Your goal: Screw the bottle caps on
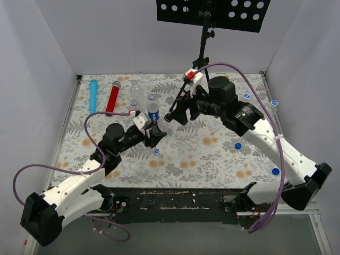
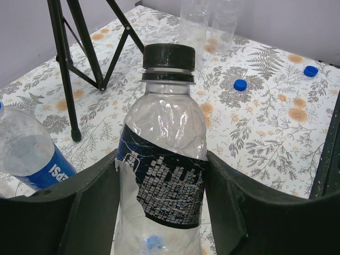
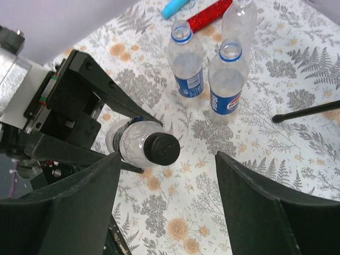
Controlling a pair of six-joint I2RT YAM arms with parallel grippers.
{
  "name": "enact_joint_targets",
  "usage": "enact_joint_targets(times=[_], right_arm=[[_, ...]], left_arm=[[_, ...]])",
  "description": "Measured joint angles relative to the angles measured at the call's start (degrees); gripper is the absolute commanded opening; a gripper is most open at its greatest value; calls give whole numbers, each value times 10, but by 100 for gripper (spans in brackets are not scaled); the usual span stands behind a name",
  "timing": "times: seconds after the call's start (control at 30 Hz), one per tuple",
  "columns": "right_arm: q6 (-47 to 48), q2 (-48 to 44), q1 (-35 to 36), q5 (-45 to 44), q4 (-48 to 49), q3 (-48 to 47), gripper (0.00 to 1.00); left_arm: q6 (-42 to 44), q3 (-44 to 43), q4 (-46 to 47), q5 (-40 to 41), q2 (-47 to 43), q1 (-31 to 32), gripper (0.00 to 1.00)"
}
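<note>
One black cap (image 3: 162, 149) topped bottle (image 2: 159, 138) I clamped in left gripper (image 2: 162, 164); its long axis pointed straight at right gripper (image 3: 169, 156), spread wide near cap.

A lab cell: white partition walls (image 1: 32, 64) enclosing a floral-clothed table (image 1: 212, 159).

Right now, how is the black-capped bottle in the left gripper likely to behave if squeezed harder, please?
The bottle looks empty, so probably light. Its thin clear wall is crumpled, so it would likely buckle further. The black cap, if tight, may trap air and stiffen it.
</note>
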State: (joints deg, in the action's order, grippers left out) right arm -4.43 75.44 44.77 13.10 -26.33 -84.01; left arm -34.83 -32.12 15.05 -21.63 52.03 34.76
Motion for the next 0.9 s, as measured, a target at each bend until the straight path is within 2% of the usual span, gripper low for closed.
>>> enact_joint_targets(times=[0.3,0.4,0.47,0.57,0.63,0.7,0.73,0.8,0.9], right_arm=[[-77,-9,-16,58,68,46,80],[-102,-3,-16,85,87,67,75],[-115,1,-16,99,101,78,69],[-129,2,-16,114,116,90,51],[-136,2,-15,125,128,94,26],[-134,1,-14,127,135,96,11],[-133,1,-14,126,134,96,7],[-128,1,-15,124,131,96,1],[-107,0,-12,113,121,94,1]], left_arm=[[-27,16,73,-40,-14,0,0],[-34,20,90,-49,-17,0,0],[-38,23,99,-54,-18,0,0],[-42,27,103,-58,-18,0,0],[-44,28,103,-59,-18,0,2],[-46,28,103,-59,-18,-1,26],[-48,28,103,-60,-18,-2,37],[-49,28,102,-58,-17,-2,61],[-52,28,98,-54,-14,-1,98]])
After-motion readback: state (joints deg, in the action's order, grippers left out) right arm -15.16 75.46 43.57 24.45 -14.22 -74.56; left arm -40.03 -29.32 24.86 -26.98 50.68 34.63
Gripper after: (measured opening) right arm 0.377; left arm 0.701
